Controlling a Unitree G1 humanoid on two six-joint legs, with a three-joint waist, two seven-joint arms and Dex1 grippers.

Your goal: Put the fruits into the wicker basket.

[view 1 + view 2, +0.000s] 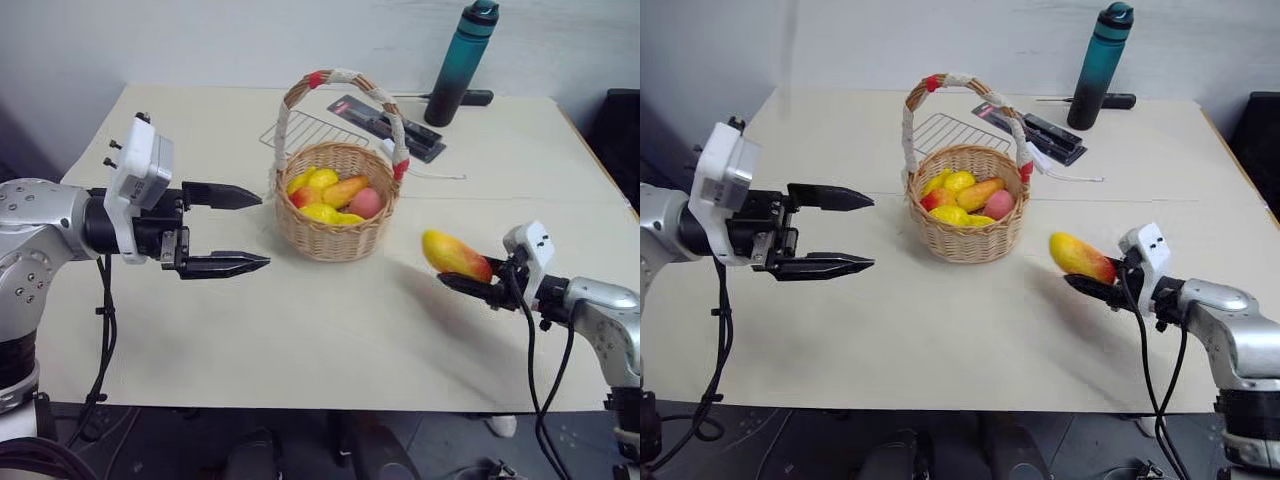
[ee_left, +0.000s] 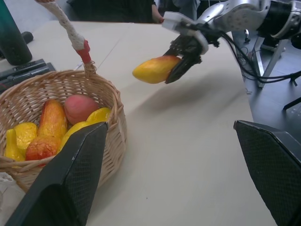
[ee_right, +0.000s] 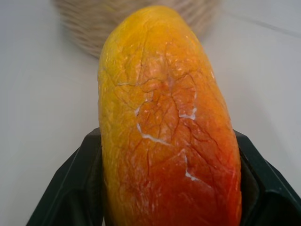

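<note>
Yellow shading into orange-red, the mango (image 1: pixel 455 255) sits clamped in the right gripper (image 1: pixel 478 284) at the lower right of the left eye frame, lifted clear of the table (image 1: pixel 300 330) and casting a shadow on it. Both black fingers press against its redder end, as the right wrist view shows, while the yellow tip juts out toward the wicker basket (image 1: pixel 333 225), which stands in the upper middle of the frame, well apart from the fruit. Several fruits (image 1: pixel 330 195) already lie in the basket, filling much of its floor.

The step in hand looks like the carry to the basket. To do it well, the mango should probably travel high enough to pass over the woven rim, and come in from the open side so it misses the tall corded handle (image 1: pixel 345 90) that arches across the middle. Since only one end is gripped, a slow, steady swing would likely keep it from pivoting out. Letting go low over the pile, rather than from height, should stop it bouncing back out.

At the left of the frame the left gripper (image 1: pixel 232 230) hovers just beside the basket, fingers spread wide and holding nothing; it seems placed to steady the basket if nudged.
</note>
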